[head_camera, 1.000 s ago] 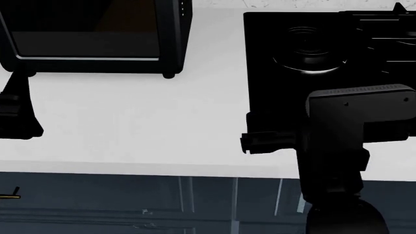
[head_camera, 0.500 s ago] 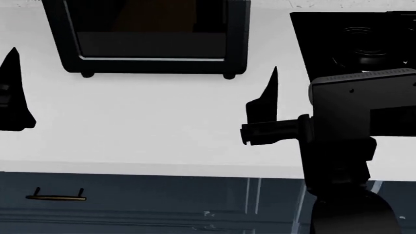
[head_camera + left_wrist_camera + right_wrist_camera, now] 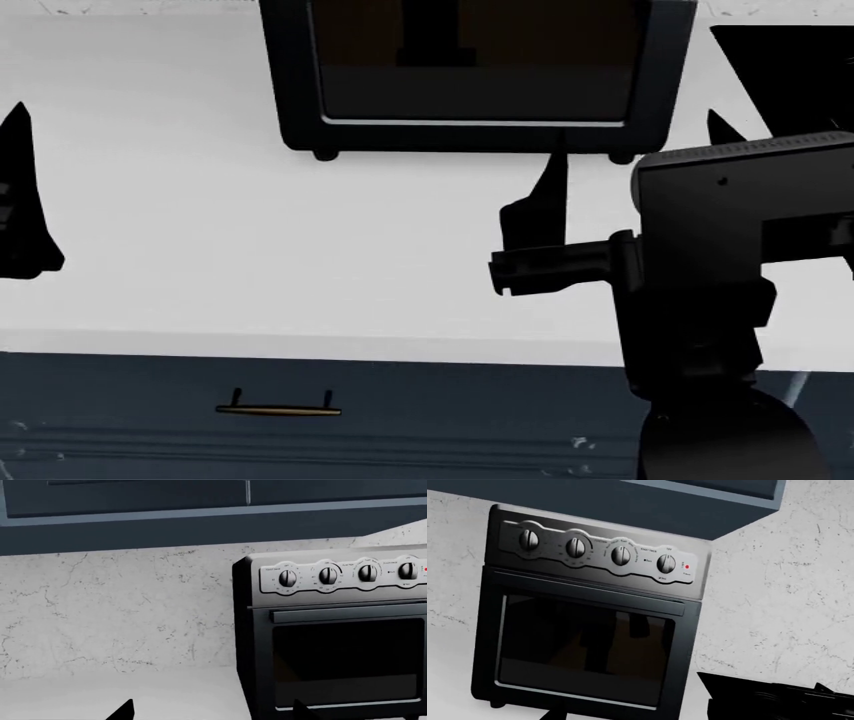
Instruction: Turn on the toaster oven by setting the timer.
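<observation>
The toaster oven (image 3: 467, 70) is a black box with a dark glass door at the back of the white counter. In the right wrist view the toaster oven (image 3: 587, 625) shows a row of several knobs, the rightmost knob (image 3: 666, 563) beside a red light. The left wrist view shows its left part (image 3: 333, 645). My left gripper (image 3: 213, 716) is open and empty, to the oven's left; one of its fingers (image 3: 20, 190) shows in the head view. My right gripper (image 3: 638, 140) is open and empty, in front of the oven's right corner, not touching it.
A flat black cooktop (image 3: 787, 70) lies right of the oven, also in the right wrist view (image 3: 780, 700). The white counter (image 3: 267, 260) ends at a front edge over dark blue drawers with a brass handle (image 3: 278, 408). A marbled wall (image 3: 120, 610) and dark cabinets stand behind.
The head view has shifted left: the toaster oven and cooktop slid right in the picture and the drawer handle moved toward the middle. Both grippers keep their places in the view.
</observation>
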Controlling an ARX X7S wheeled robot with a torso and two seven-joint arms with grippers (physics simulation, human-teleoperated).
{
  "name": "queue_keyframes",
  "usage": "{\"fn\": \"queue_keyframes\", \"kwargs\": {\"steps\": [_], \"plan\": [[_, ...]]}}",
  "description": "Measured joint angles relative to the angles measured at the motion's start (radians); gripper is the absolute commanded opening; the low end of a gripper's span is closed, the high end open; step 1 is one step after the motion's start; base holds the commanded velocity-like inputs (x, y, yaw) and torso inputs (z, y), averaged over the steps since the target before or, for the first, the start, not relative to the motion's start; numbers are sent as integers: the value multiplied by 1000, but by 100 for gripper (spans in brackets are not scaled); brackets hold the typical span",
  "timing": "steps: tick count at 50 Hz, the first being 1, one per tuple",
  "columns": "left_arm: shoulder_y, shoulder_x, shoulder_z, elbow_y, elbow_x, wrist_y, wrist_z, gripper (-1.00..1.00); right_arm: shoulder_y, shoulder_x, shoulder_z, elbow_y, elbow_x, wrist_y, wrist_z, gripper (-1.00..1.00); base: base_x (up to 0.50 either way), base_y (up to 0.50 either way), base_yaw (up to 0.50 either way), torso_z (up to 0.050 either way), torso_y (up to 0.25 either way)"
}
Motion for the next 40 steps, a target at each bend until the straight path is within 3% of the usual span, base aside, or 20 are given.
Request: {"fn": "queue_keyframes", "kwargs": {"steps": [28, 40], "plan": [[5, -7, 30, 15, -10, -4, -19, 100, -21, 7, 10, -12, 19, -7, 4, 100, 0, 500, 0, 0, 0], [13, -13, 49, 9, -6, 12, -23, 100, -29, 1, 25, -8, 32, -17, 10, 100, 149, 14, 0, 0, 0]]}}
